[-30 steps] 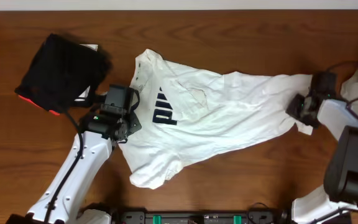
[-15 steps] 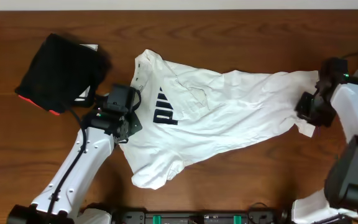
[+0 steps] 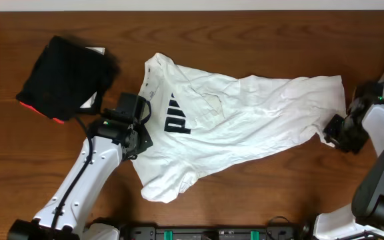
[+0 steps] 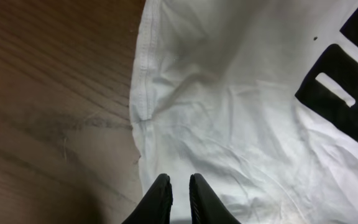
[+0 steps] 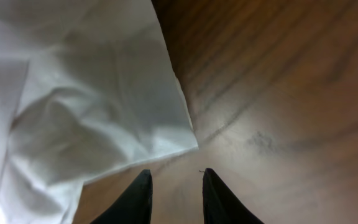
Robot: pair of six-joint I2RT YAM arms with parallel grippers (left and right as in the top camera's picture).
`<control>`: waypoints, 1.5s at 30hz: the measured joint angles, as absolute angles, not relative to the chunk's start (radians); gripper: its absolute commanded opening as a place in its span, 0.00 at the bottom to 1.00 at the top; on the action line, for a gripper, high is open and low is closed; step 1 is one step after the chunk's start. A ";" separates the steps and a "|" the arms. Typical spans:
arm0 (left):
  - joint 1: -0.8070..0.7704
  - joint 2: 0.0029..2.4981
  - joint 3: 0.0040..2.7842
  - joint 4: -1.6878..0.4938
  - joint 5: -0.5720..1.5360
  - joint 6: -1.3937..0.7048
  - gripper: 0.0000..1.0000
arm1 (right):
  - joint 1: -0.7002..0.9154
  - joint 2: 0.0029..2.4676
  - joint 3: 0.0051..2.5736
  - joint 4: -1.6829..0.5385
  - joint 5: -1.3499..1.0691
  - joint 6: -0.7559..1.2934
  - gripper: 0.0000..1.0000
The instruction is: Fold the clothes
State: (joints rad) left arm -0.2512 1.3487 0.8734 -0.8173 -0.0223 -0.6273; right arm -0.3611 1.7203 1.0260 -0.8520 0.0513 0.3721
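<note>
From overhead, one white T-shirt (image 3: 245,120) lies crumpled and stretched lengthwise across the middle of the wooden table (image 3: 259,200), collar end to the left and a corner reaching far to the right. Its black chest lettering (image 3: 177,117) runs sideways and is partly folded under; it seems to begin "PU", though the rest cannot be read at this size. One black folded garment (image 3: 65,77) with a red-orange edge (image 3: 42,112) sits at the upper left, apart from the shirt. There are two arms: the left gripper (image 3: 135,137) sits at the shirt's left edge beside the lettering, and the right gripper (image 3: 335,130) is just off the shirt's right corner. In the left wrist view, the left gripper (image 4: 178,186) hovers over the T-shirt (image 4: 241,112) close to its stitched hem (image 4: 143,93), the two fingers parted by only a slit with no cloth pinched between them; one full black "P" and part of a second letter (image 4: 347,99) show at the right, and bare table (image 4: 42,93) at the left. In the right wrist view, the right gripper (image 5: 176,183) is released, its fingers apart with bare table (image 5: 278,93) between them, and the T-shirt (image 5: 86,93) corner lies flat just ahead of the fingertips, not touching them.
</note>
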 measured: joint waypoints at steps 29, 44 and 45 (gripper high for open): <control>-0.251 1.349 0.844 -0.787 -0.006 -0.610 0.14 | -0.373 1.707 0.889 -0.580 0.023 0.366 0.01; -0.251 1.351 0.782 -0.831 0.074 -0.632 0.13 | -0.411 1.706 0.889 -0.592 0.011 0.366 0.01; -0.251 1.353 0.771 -0.832 0.098 -0.633 0.13 | -0.411 1.706 0.889 -0.593 0.011 0.366 0.01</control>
State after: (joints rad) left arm -0.2512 1.3525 0.7712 -0.8322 0.0978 -0.6327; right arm -0.4110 1.7058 0.8886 -0.5926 0.0109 0.3656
